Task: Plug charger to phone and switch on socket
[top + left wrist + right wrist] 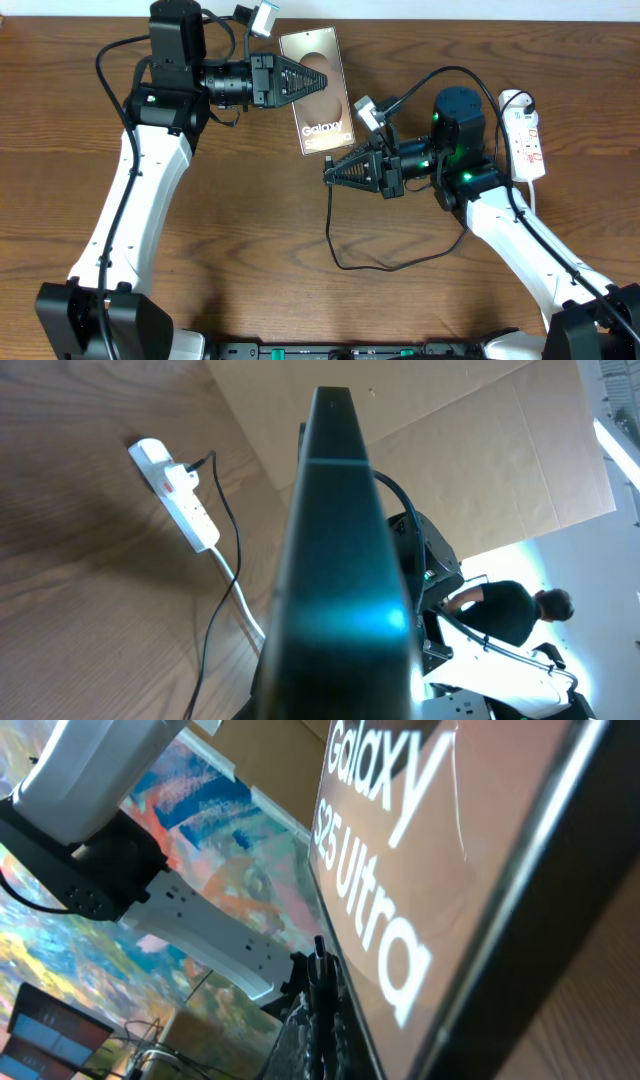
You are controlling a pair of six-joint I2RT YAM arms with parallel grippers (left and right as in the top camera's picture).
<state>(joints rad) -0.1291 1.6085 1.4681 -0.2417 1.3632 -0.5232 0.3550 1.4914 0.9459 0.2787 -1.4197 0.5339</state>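
While the right wrist camera sits close against the phone [450, 850], you can read the white lettering "Galaxy S25 Ultra" across its glossy bronze-pink face. From overhead only "Galaxy" is legible.

Your left gripper [320, 80] is clamped on the phone across its upper half. The left wrist view shows the slab edge-on, as a slim dark bar between the fingers.

Your right gripper [328, 172] is pinched together on the charger [343, 262], just beside the phone's lettered end. The thin black cable hangs from the fingertips and loops away from the phone, back under the right arm. Close up, the charger's small black tip stands near the phone's dark rim; you cannot tell whether it touches.

The socket [526, 140], a white strip with red marks and a black plug at one end, lies well to the right of the phone.
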